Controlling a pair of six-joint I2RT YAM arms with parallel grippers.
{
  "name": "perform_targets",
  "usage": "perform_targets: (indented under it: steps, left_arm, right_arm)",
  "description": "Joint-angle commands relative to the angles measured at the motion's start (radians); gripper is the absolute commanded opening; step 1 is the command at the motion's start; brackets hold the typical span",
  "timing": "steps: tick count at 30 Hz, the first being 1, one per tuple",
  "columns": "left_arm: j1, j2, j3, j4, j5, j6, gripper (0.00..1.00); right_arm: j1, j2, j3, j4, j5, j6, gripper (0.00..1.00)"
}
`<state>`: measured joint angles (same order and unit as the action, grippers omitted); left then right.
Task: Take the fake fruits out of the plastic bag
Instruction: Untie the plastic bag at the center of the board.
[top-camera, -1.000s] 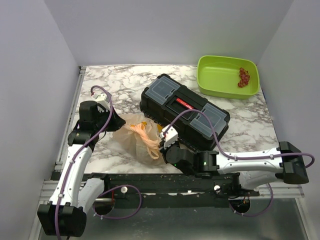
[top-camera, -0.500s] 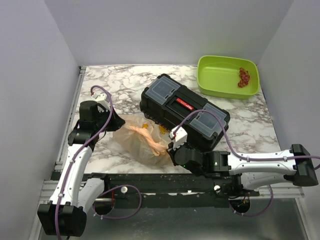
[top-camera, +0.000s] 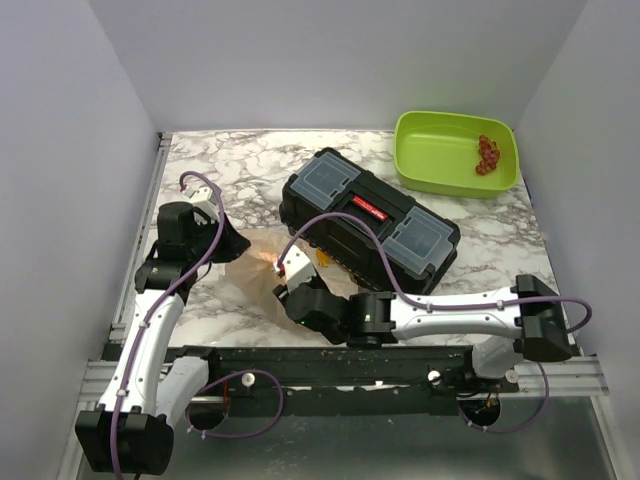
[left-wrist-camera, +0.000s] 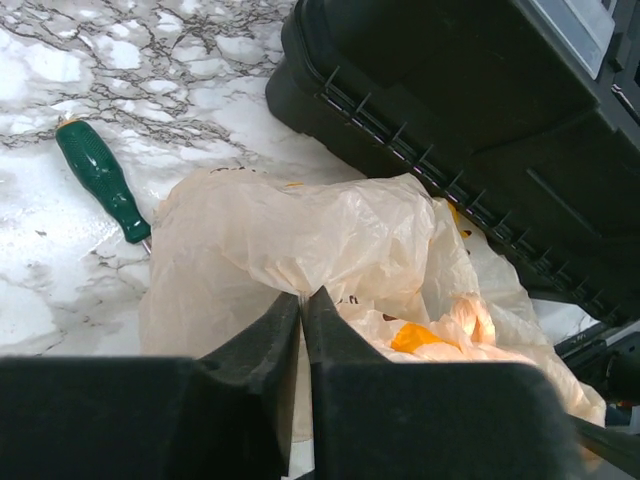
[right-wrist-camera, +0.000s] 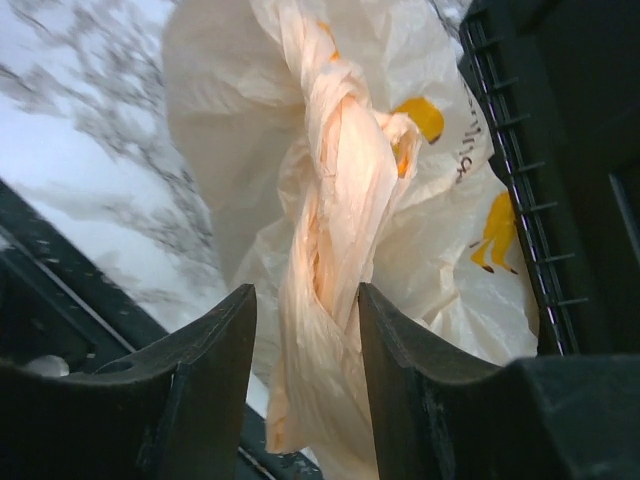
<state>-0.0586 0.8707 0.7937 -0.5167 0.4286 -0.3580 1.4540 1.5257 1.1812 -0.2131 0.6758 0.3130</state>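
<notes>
Over the last second the right gripper (right-wrist-camera: 305, 300) had swung leftward, away from the black toolbox (top-camera: 370, 220), and sat over the plastic bag (top-camera: 250, 268), covering part of it in the overhead view. The bag lay crumpled on the marble worktop (top-camera: 230, 160) towards its near-left corner, its right side touching the toolbox's near wall. The fake fruits could not be made out. Yellow-orange patches showed through the film, but whether they were print or fruit was unclear, so the fruits were probably inside, with nothing taken out. The right jaws stood apart, straddling the twisted, rope-like neck of the bag without pinching it, probably lined up to seize and lift it. The left gripper (left-wrist-camera: 303, 298) was clamped on a fold at the bag's left edge, likely anchoring it so the neck could be pulled or opened against it. A green-handled screwdriver (left-wrist-camera: 100, 178) lay just beside the bag. A lime tub (top-camera: 440, 150) holding red grapes (top-camera: 488, 153) sat in the far-right corner.
</notes>
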Motion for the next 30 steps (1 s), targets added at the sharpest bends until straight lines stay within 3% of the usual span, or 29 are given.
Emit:
perform_targets:
  steps: [1,4,10,15,18,22,26,30]
  left_arm:
    - [0.006,-0.052,-0.01,0.003,0.011,-0.032,0.15]
    - [0.004,-0.097,-0.008,-0.006,0.05,-0.041,0.35]
    - [-0.09,-0.227,-0.037,0.04,0.175,0.006,0.47]
    - [-0.233,-0.334,-0.084,0.114,0.199,0.098,0.6]
    - [-0.296,-0.325,-0.093,0.134,0.207,0.156,0.62]
    - [-0.411,-0.256,-0.063,0.12,0.112,0.173,0.62]
    - [-0.576,-0.182,-0.016,0.067,-0.137,0.198,0.61]
    - [-0.668,-0.124,0.016,0.036,-0.316,0.22,0.56]
  right_arm:
    - [0.006,0.053,0.016,-0.071,0.161,-0.028,0.44]
    - [0.006,0.027,-0.009,-0.067,0.169,-0.018,0.34]
    - [0.006,-0.096,-0.138,0.084,-0.036,-0.067,0.24]
    - [0.006,-0.179,-0.219,0.145,-0.077,-0.084,0.21]
    - [0.004,-0.208,-0.249,0.167,-0.073,-0.095,0.21]
    - [0.005,-0.226,-0.267,0.179,-0.067,-0.096,0.22]
    - [0.004,-0.246,-0.284,0.19,-0.047,-0.089,0.22]
    - [0.005,-0.269,-0.314,0.231,-0.048,-0.089,0.23]
